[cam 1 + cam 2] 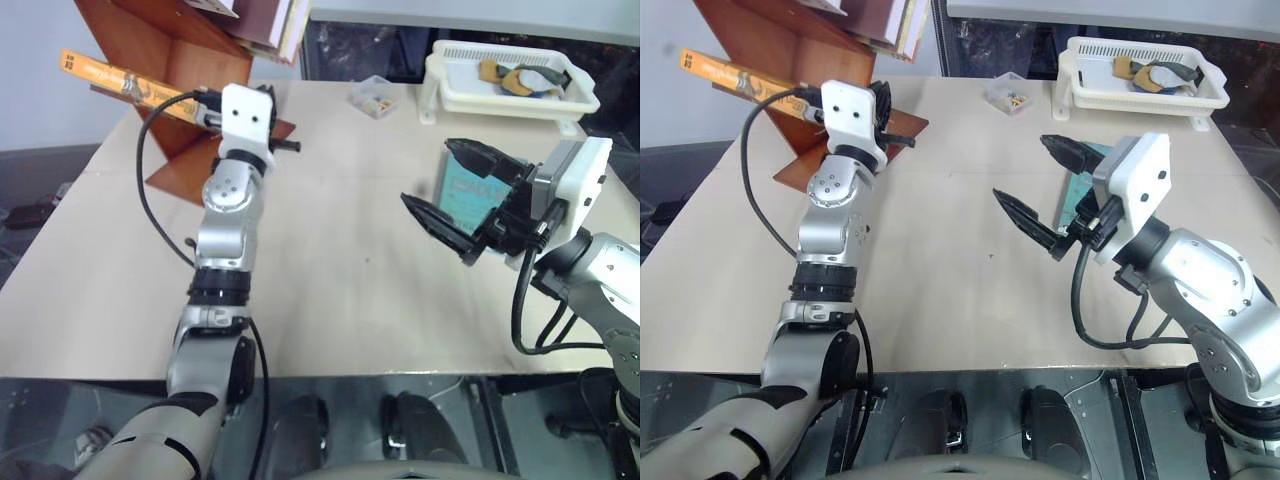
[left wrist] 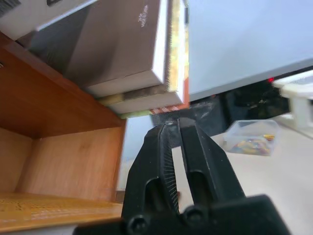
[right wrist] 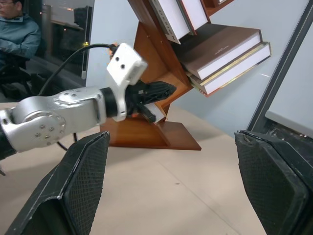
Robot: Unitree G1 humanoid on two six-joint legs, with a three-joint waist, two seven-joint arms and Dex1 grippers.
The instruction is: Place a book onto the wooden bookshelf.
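So the book (image 1: 110, 77), the orange-yellow hardcover, is lying flat on a lower slanted board of the wooden bookshelf (image 1: 160, 40), with one end sticking out past the shelf's edge on the robot's left. It looks basically placed already.

The left tool (image 2: 171, 147) is clenched tight, fingers pressed together with nothing between them, moving right next to the shelf. In the right wrist view its black fingers sit just beside the book's white page edges, maybe touching, I can't tell. The right tool (image 1: 1035, 185) is spread wide and holding nothing, hovering over the desk (image 1: 340, 250) close to a teal-blue book (image 1: 1080, 185) lying there.

Handling-wise, my guess: a hardcover like this is stiff and moderately heavy, so it won't flop, but the glossy cover is probably slippery against that polished, tilted wood. If it needs a nudge deeper in, I'd push on the spine or the end that sticks out with the closed fingers rather than pinching. If it needs regripping, clamp across the covers near the spine, where it's most rigid, not by the page edges.
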